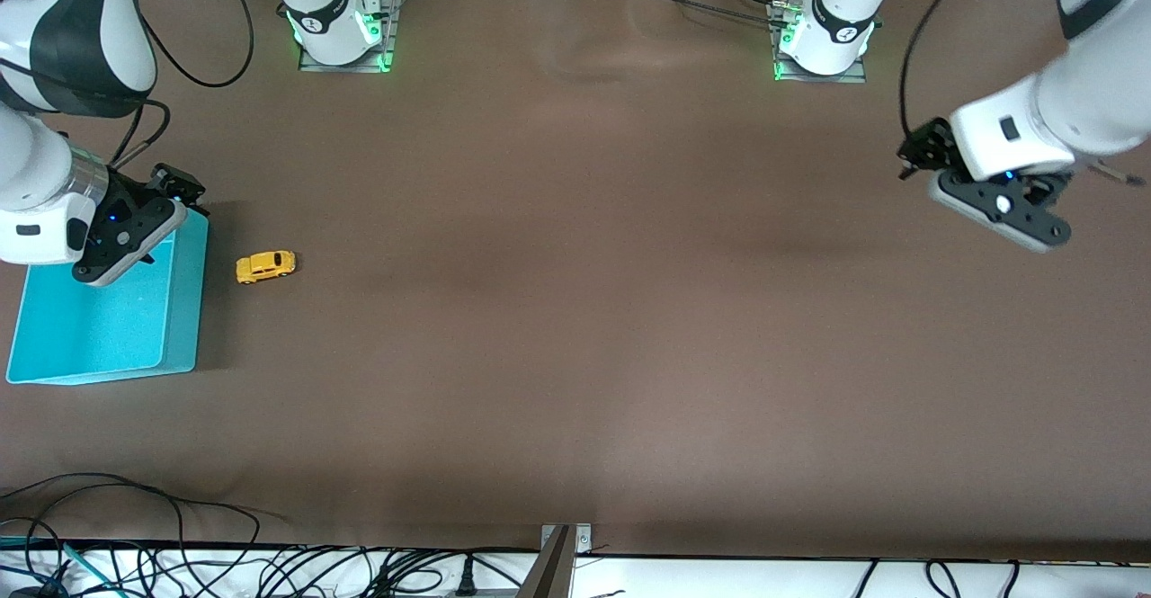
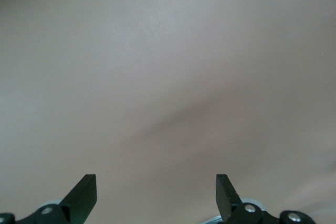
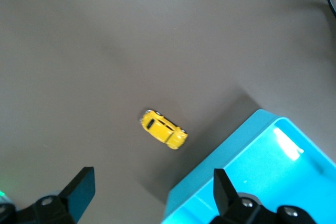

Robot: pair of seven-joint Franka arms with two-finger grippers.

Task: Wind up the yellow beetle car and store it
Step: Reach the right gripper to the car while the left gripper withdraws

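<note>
The yellow beetle car [image 1: 266,266] stands on the brown table beside the turquoise bin [image 1: 182,310], a short gap from the bin's wall that faces the left arm's end. In the right wrist view the car [image 3: 164,129] lies ahead of the bin's corner [image 3: 252,182]. My right gripper [image 1: 126,247] hangs over the bin's farther corner, open and empty [image 3: 152,179]. My left gripper [image 1: 998,207] is up over bare table at the left arm's end, open and empty [image 2: 156,182].
The two arm bases [image 1: 337,18] [image 1: 823,27] stand along the table's farther edge. Cables [image 1: 180,562] lie past the table's near edge. A metal bracket [image 1: 562,544] sits at the middle of the near edge.
</note>
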